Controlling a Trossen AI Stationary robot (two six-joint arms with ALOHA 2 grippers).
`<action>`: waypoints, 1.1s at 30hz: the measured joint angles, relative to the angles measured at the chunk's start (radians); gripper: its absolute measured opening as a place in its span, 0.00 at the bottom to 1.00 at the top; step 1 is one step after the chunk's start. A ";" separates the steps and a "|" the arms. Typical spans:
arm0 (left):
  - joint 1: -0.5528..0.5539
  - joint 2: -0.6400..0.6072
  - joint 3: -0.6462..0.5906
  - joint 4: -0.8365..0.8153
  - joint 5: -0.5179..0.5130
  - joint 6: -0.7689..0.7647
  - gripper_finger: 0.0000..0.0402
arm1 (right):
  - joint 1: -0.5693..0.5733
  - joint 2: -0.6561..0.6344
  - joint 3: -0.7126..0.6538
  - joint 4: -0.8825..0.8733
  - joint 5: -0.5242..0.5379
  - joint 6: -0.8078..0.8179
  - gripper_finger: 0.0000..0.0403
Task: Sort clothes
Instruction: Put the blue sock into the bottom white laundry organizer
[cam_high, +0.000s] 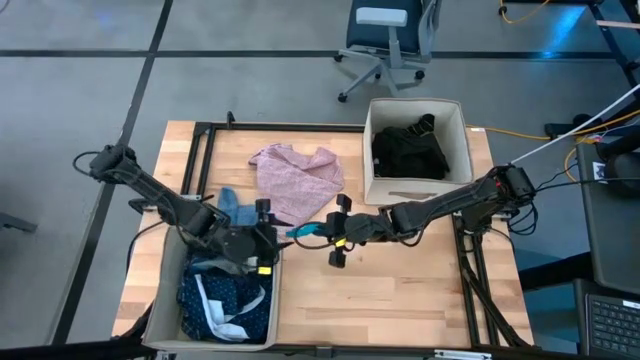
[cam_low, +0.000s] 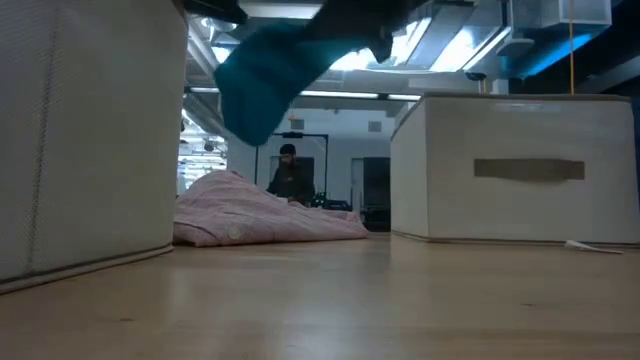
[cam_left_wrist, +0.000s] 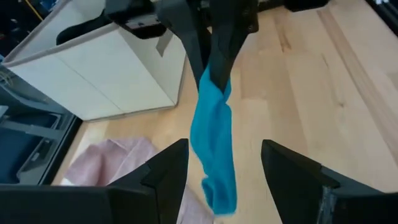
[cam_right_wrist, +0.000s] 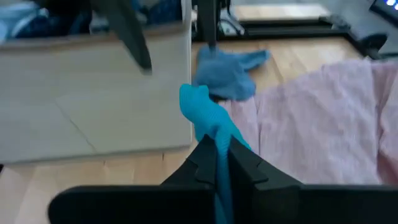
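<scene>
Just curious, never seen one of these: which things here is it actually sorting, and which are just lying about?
Sorting:
- teal sock, held by right gripper
- pink patterned top
- small blue cloth
- black clothes
- blue and white clothes

Lying about:
- office chair
- yellow cable

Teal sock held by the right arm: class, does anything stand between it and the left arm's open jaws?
Nothing visible. The teal sock hangs from the shut right gripper straight into the gap of the open left gripper, above bare table.
</scene>
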 joint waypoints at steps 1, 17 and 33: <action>0.009 0.009 0.000 0.017 0.003 0.001 0.48 | 0.000 0.000 0.008 0.001 0.004 -0.007 0.04; 0.102 0.067 0.001 0.100 0.077 -0.030 0.29 | 0.000 0.000 0.037 0.071 -0.070 -0.040 0.04; 0.029 -0.004 0.081 0.049 0.065 0.045 0.01 | 0.000 -0.043 0.038 0.049 -0.203 0.063 0.39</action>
